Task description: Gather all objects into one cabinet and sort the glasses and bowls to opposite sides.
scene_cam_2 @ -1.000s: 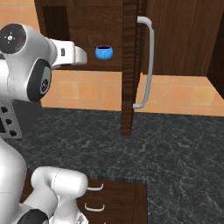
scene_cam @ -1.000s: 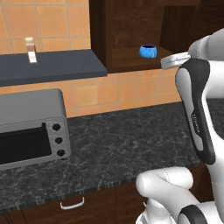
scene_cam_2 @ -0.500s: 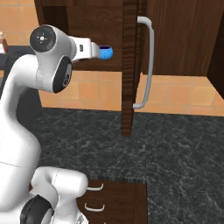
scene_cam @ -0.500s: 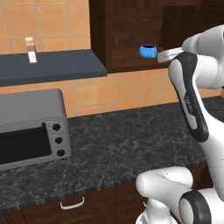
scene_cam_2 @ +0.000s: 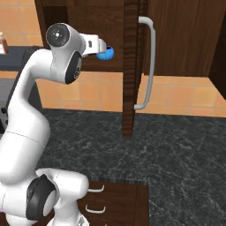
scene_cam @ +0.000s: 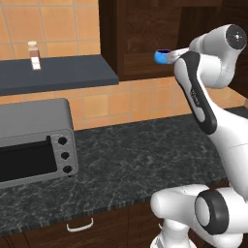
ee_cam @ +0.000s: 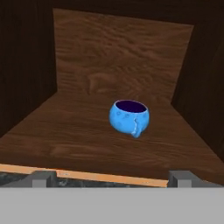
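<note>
Here the two-finger gripper (ee_cam: 112, 177) stands spread wide with nothing between its dark finger tips (ee_cam: 43, 178), held at the front edge of the dark brown wood wall cabinet (ee_cam: 118, 57). Just past that edge, on the cabinet's wooden floor, sits a small round bright-blue bowl (ee_cam: 129, 117) with a dark navy inside, upright, apart from the fingers and roughly midway between the side walls. In the right base view the blue bowl (scene_cam_2: 105, 54) shows just beyond the white wrist, left of the open tall cabinet door with its long curved silvery bar handle (scene_cam_2: 148, 66). Lower down lies the dark speckled stone counter (scene_cam: 126, 160), with a silver toaster oven (scene_cam: 34, 140) on it.
</note>
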Motion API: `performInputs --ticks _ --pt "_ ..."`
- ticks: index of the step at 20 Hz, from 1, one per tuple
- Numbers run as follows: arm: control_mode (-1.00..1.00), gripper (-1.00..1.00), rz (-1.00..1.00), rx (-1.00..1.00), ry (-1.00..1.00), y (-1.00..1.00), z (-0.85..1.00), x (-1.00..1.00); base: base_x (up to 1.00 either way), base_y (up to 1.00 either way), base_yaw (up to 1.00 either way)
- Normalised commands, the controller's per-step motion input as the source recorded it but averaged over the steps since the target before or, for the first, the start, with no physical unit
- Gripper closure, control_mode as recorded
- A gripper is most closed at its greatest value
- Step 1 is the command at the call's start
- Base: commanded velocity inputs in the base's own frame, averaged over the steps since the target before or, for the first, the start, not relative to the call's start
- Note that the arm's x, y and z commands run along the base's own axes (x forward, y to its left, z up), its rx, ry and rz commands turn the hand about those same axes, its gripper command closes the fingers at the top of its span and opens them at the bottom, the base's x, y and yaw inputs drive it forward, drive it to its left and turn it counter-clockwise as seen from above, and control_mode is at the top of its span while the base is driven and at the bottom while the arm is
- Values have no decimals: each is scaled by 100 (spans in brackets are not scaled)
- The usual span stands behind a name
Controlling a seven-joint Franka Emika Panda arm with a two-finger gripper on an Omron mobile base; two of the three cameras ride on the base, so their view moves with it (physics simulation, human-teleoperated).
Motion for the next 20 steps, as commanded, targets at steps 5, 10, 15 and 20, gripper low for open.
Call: performInputs --ticks 5,10,15,20 --pt "-100 -100 0 0 0 -14 0 47 0 0 0" --pt "-100 -100 0 0 0 -12 0 28 0 0 0" --pt "-100 -100 0 0 4 -2 -9 17 0 0 0" --pt "-100 -100 0 0 4 -3 -8 18 0 0 0"
